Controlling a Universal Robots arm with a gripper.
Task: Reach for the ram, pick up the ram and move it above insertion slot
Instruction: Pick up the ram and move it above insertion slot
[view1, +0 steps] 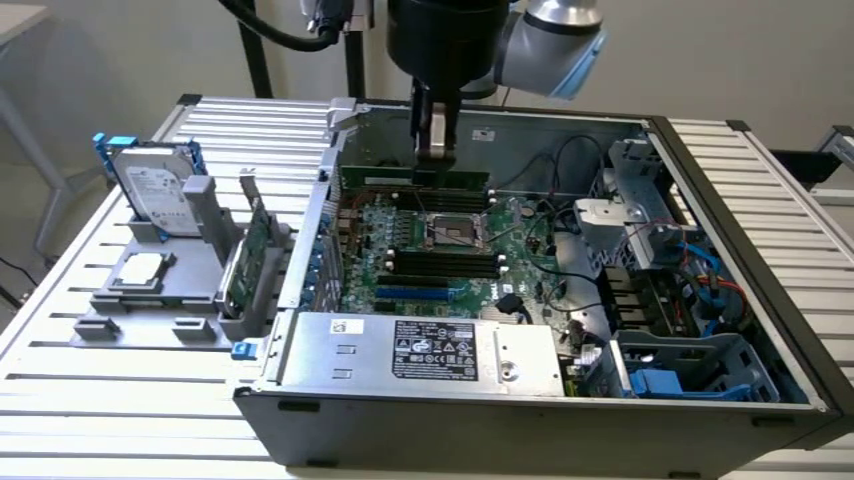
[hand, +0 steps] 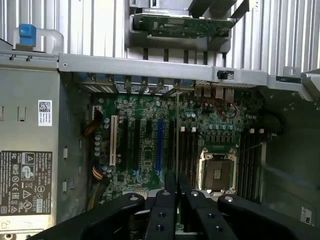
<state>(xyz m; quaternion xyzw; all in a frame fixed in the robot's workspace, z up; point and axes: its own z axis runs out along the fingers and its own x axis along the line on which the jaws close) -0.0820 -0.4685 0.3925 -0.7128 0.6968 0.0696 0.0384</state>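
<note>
My gripper (view1: 434, 158) hangs inside the open computer case, shut on the ram (view1: 380, 178), a long narrow green stick held level above the motherboard (view1: 400, 225). In the wrist view the ram (hand: 177, 135) appears edge-on as a thin line running out from between the black fingertips (hand: 170, 186). It lies above the black memory slots (hand: 188, 150) next to the CPU socket (hand: 218, 172). In the exterior view the stick hovers behind the CPU socket (view1: 449, 232), with the black memory slots (view1: 434, 263) on the socket's near side.
The wider green expansion card (view1: 244, 262) stands in a grey holder outside the case, beside a hard drive (view1: 154, 185) and a CPU on a fixture (view1: 140, 270). The power supply (view1: 427, 350), case walls (view1: 747, 250), a drive cage and cables surround the motherboard.
</note>
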